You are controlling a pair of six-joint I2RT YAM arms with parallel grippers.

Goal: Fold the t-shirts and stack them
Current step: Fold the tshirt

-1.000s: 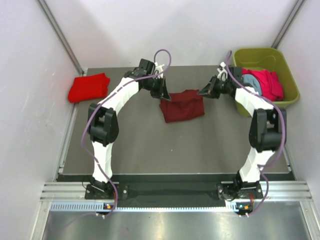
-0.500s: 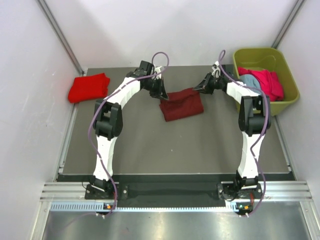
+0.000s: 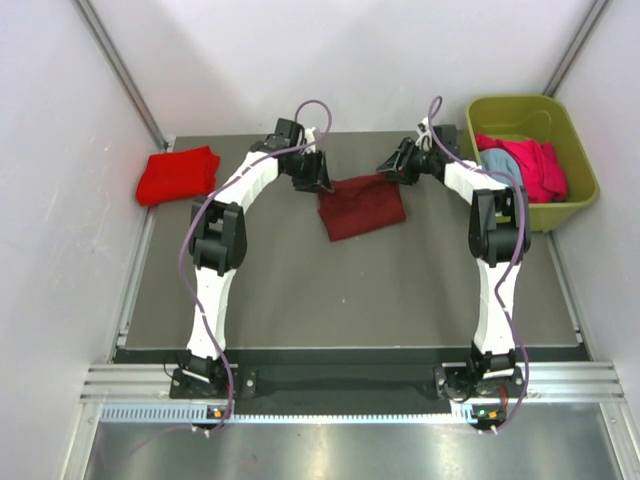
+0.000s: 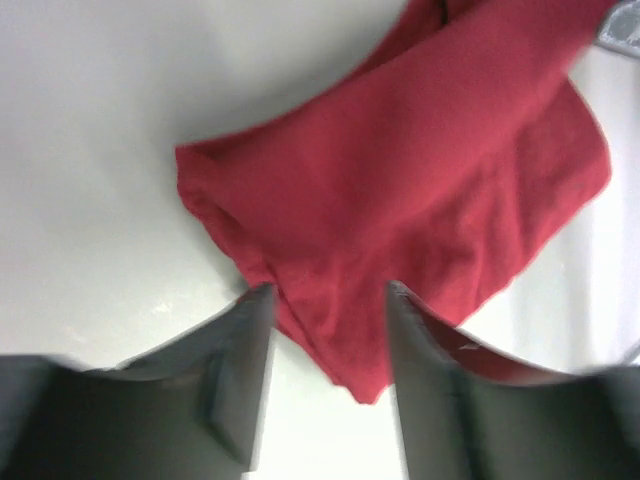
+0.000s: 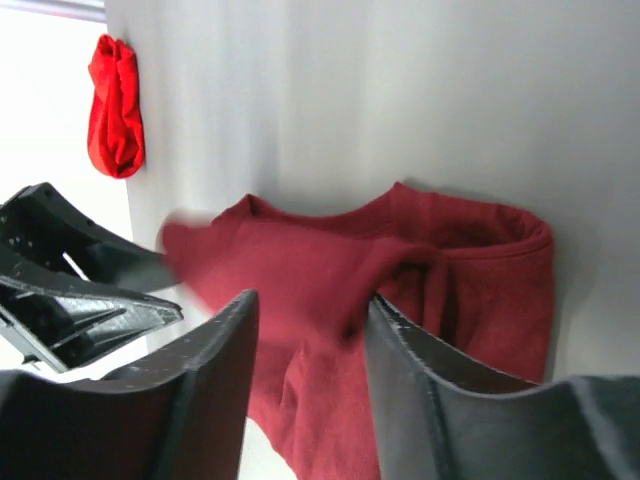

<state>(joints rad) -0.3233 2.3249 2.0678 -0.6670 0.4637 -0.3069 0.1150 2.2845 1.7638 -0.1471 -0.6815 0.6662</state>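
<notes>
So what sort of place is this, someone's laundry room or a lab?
Probably a robot test cell, not a home: left arm and right arm bolted to a metal rail by a dark table, bare white panels around it, an olive tub of shirts.

The left arm (image 3: 205, 310) and the right arm (image 3: 490, 300) have smooth white link shells joined by bulky black joint housings. A thin purple cable (image 3: 313, 101) loops loosely along each one from base to wrist. The left gripper (image 3: 322, 186) and right gripper (image 3: 386, 168) are black; their fingers (image 4: 235, 385) are tapering, dark grey wedges with slim tips
</notes>
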